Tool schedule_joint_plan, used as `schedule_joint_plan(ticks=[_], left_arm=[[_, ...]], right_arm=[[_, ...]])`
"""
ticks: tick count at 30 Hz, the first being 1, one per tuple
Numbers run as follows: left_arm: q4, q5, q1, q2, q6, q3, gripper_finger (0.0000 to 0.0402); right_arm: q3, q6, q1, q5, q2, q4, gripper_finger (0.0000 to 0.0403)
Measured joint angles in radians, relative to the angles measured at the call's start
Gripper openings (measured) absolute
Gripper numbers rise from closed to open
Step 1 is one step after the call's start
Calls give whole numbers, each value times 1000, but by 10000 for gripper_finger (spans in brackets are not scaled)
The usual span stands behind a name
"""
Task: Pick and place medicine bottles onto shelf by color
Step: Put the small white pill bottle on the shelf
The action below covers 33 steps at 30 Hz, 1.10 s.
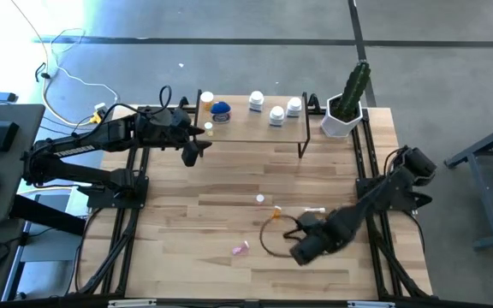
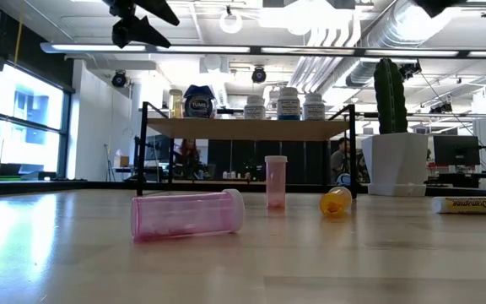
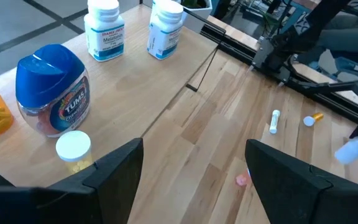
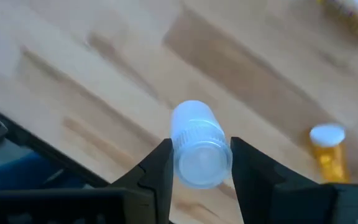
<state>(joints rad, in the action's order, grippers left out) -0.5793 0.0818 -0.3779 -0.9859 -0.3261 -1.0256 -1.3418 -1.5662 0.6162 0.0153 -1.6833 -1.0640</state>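
On the shelf (image 3: pixel 166 87) stand the blue-lidded jar (image 3: pixel 51 90) marked TUMS and three white bottles (image 3: pixel 105 30), one reading Melatonin. The right gripper (image 4: pixel 199 163) pinches a white-capped bottle (image 4: pixel 197 146) above the table (image 1: pixel 187 231). The left gripper (image 3: pixel 194 171) hangs partly open, empty, at the shelf. A pink bottle (image 2: pixel 188 214) of pale pills lies on the table.

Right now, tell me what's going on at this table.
The right gripper is shut on a white-capped bottle above the table's front. The left gripper hangs open beside the shelf, which holds white bottles and a blue-lidded Tums jar. A pink bottle lies on the table.
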Motion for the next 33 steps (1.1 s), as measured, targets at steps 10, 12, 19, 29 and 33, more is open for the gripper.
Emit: schedule_joint_plan(ticks=[10,12,19,29,33], left_arm=[[0,-2,0,0,39,0,271],[0,-2,0,0,42,0,271],[-2,-1,0,0,42,0,271],[-60,-1,0,0,41,0,271],[-86,-1,0,0,17,0,271]], right_arm=[[-168,215,-211,-65,0,-159,115],[-203,254,-255,-89,0,-194,115],[-306,446,-424,-137,1,-260,115],[-419,773,-656,-174,2,-299,115],[-463,902,-747,-200,2,-310,115]])
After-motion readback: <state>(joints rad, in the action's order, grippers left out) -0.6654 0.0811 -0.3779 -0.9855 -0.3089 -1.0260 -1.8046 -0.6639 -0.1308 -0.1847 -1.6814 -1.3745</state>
